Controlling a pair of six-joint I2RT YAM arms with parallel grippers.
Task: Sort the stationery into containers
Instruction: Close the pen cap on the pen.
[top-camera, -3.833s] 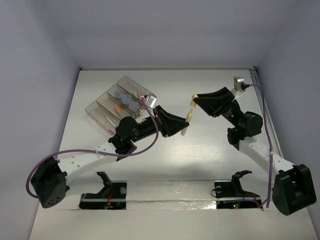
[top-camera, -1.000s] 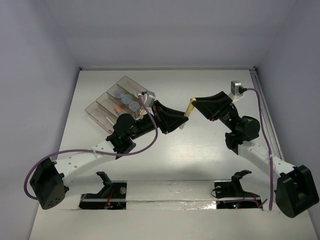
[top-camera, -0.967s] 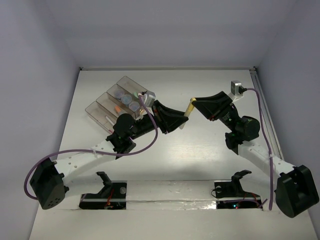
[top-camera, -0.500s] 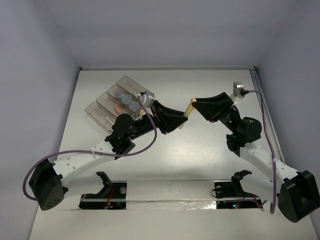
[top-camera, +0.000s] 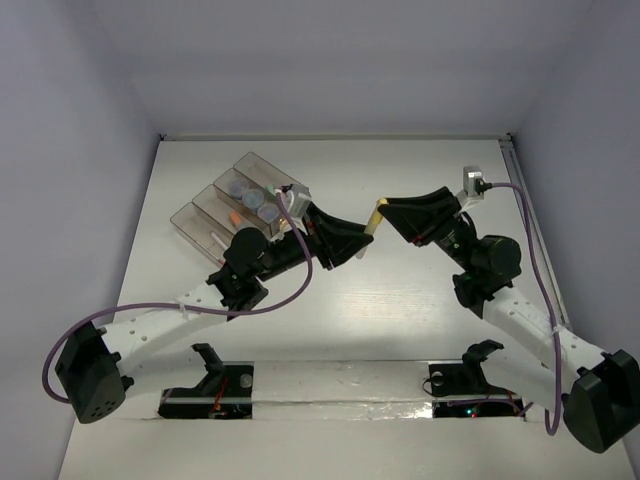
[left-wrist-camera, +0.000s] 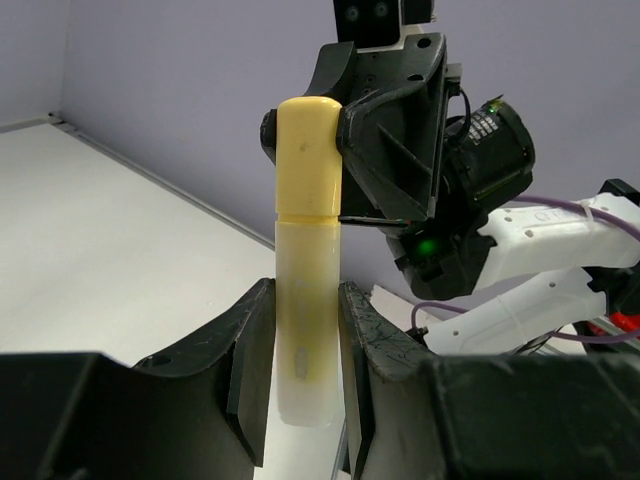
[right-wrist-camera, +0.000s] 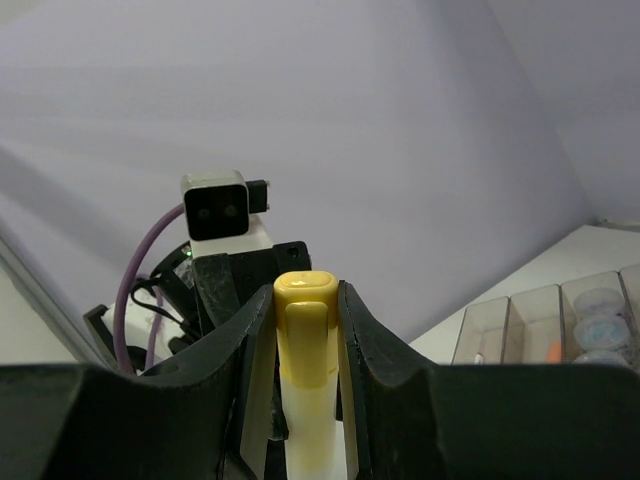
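Note:
A yellow stick (top-camera: 371, 220) with a yellow cap (left-wrist-camera: 308, 150) and a paler body hangs in the air between both grippers. My left gripper (top-camera: 358, 240) is shut on its body (left-wrist-camera: 305, 340). My right gripper (top-camera: 382, 211) is shut on the cap end (right-wrist-camera: 305, 330). The containers (top-camera: 203, 200) lie at the back left. Their second compartment from the back holds three grey-lilac rolls (top-camera: 266, 212). Another holds an orange stick (top-camera: 232, 215), and another a white pen (top-camera: 218, 240). The containers (right-wrist-camera: 485, 325) also show at the right of the right wrist view.
The white table (top-camera: 420, 300) is walled in by lilac panels at the back and on both sides. Two black holders (top-camera: 210, 365) stand on the near edge. A lilac cable (top-camera: 300, 280) loops under the left arm.
In the earliest frame the grippers were apart, each with a yellow piece at its tip. Now they meet on one stick. Over the last second both shifted slightly left.

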